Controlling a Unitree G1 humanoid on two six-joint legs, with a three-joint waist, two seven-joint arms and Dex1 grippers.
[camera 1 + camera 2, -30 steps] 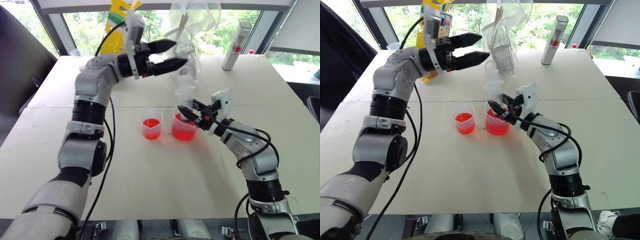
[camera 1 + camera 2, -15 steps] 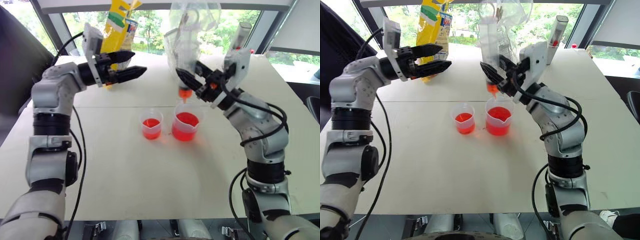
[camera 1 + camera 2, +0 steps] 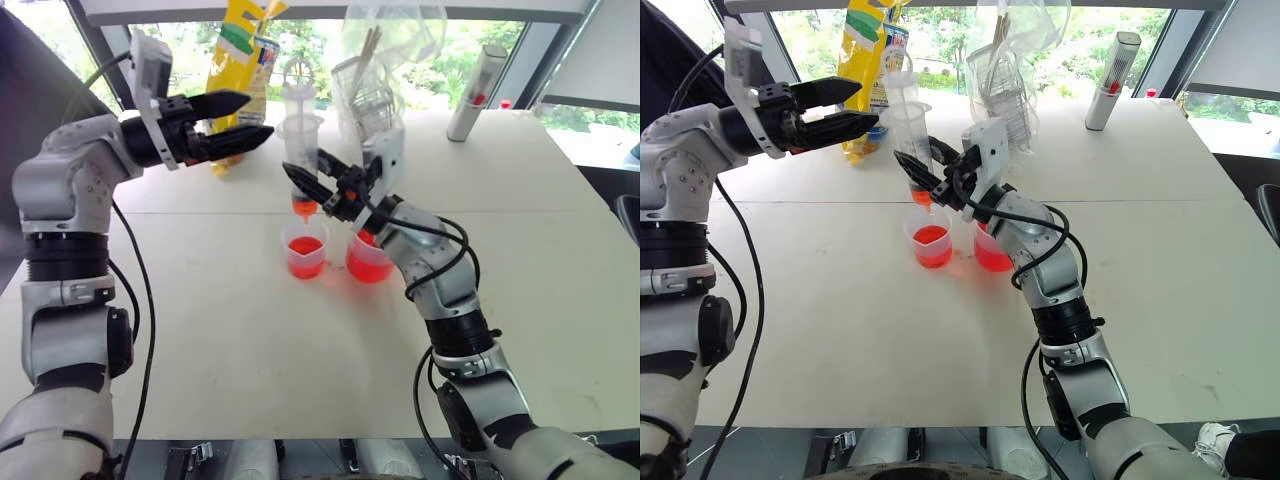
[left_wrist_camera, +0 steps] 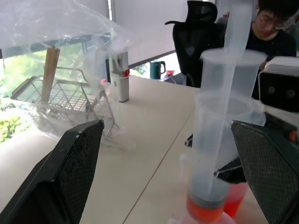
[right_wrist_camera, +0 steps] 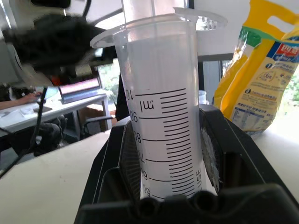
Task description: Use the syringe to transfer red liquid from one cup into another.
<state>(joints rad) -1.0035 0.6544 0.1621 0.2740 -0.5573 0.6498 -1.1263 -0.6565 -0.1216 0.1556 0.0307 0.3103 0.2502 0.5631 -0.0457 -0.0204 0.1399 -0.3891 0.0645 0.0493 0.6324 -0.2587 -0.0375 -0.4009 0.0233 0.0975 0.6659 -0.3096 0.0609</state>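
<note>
Right end effector [image 3: 318, 184] is clamped on the syringe [image 3: 301, 140], held upright over the smaller cup [image 3: 304, 250], left end effector [image 3: 240, 120] spread apart.

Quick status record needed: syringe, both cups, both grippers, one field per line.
syringe: upright, clamped low on its barrel, reddish tip directly above the smaller cup, a little red liquid at the bottom of the barrel
smaller cup: on the table, partly filled with red liquid
larger cup: on the table beside the smaller cup, on its right, holding red liquid
right gripper: shut on the syringe
left gripper: open, empty, raised left of the syringe
</note>
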